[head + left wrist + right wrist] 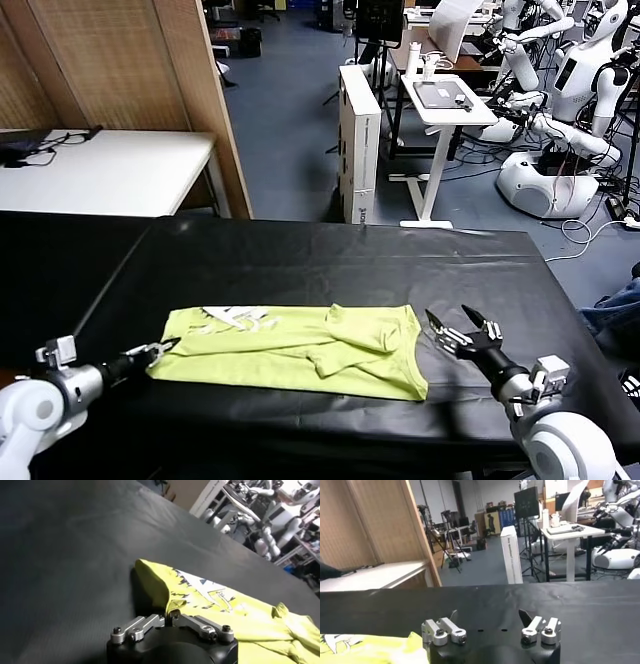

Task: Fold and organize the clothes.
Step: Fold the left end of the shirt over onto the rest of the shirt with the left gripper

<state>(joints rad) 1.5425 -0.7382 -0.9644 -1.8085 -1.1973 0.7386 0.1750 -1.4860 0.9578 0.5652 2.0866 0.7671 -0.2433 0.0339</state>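
Note:
The clothes are one lime yellow-green T-shirt (300,350), lying partly folded on the black table covering (330,260), with a white print (235,317) near its left end. My left gripper (160,348) is at the shirt's left edge, shut on a pinch of the fabric. In the left wrist view the fingertips (167,614) meet on the raised yellow edge of the T-shirt (210,600). My right gripper (463,325) hovers just right of the shirt's right edge, open and holding nothing. The right wrist view shows its jaws (490,617) spread wide, with the T-shirt (365,647) off to one side.
Behind the black table stand a white table (100,170), a wooden partition (150,60), a tall white box (360,140) and a small white stand table (445,100). Other robots (560,120) are at the back right. A person's leg in blue jeans is beyond the table's right edge.

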